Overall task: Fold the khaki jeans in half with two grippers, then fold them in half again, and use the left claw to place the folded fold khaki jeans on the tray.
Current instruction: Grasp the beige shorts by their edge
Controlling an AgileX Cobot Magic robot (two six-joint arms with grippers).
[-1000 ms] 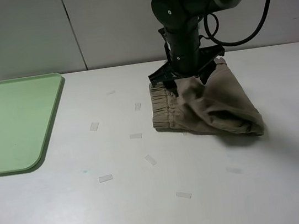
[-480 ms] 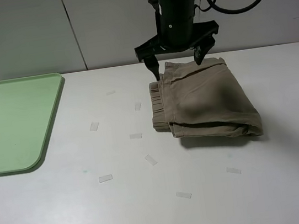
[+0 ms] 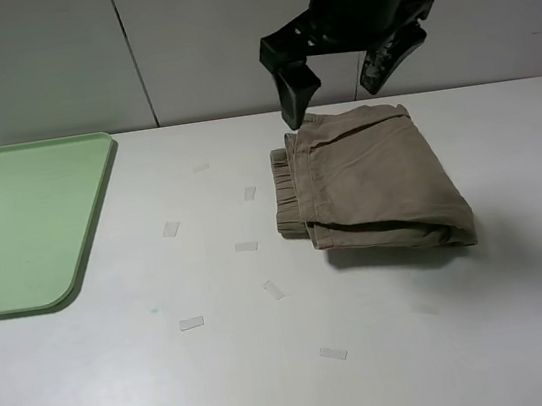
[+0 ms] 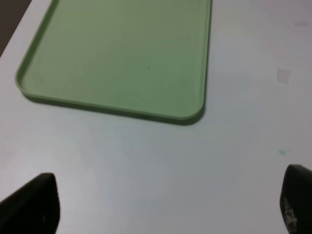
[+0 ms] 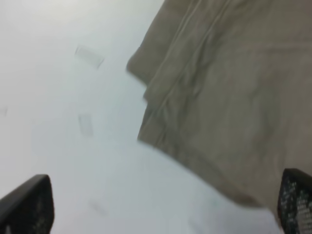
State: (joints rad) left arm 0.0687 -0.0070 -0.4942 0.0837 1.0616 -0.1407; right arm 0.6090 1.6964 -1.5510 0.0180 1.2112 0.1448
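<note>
A white worktop (image 3: 128,405) is shown from a high camera. Small pale tape scraps (image 3: 334,354) are scattered from near the front edge up through the middle.

Beyond them, right of the middle and toward the far edge, the khaki jeans (image 3: 374,183) are laid as a flat folded bundle. The gathered waistband is turned toward the left edge.

The pale-green tray (image 3: 21,218) is set along the left edge and reaches into the far left corner, well apart from the jeans.

Above the far side of the jeans, the right gripper (image 3: 334,88) is held in the air. Its black fingers (image 3: 290,89) are spread wide and kept clear of the cloth. In the right wrist view the two fingertips (image 5: 24,207) are likewise seen far apart, with folded cloth and worktop below them.

The left gripper (image 4: 163,214) is not caught by the high camera. In the left wrist view its fingers (image 4: 29,204) are also spread wide, and it is held over the worktop just beside a rounded corner of the tray.
</note>
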